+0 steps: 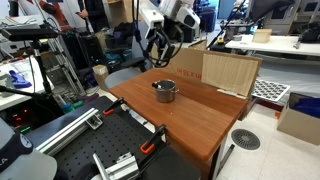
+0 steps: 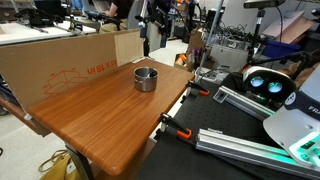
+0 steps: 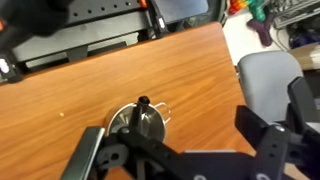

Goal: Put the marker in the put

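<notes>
At a slant, a dark marker (image 3: 143, 103) stands inside the small round steel pot (image 1: 165, 91). Its upper end rests at the rim and points toward the wrist camera, and its long axis slants down into the pot. A large brown cardboard panel (image 2: 60, 58) stands on edge along one side of the reddish-brown wooden tabletop (image 2: 90, 120), near the pot but apart from it. Orange-handled clamps (image 2: 176, 130) sit by the tabletop's opposite edge beside silver aluminium rails (image 1: 75, 125). The black two-fingered tool (image 3: 180, 150) hangs above the pot and clear of it, jaws spread wide and holding nothing. The pot sits alone toward the middle of the smooth, glossy tabletop. A grey chair seat (image 3: 268, 75) stands just off one corner, in a crowded lab of desks, cables and equipment.
</notes>
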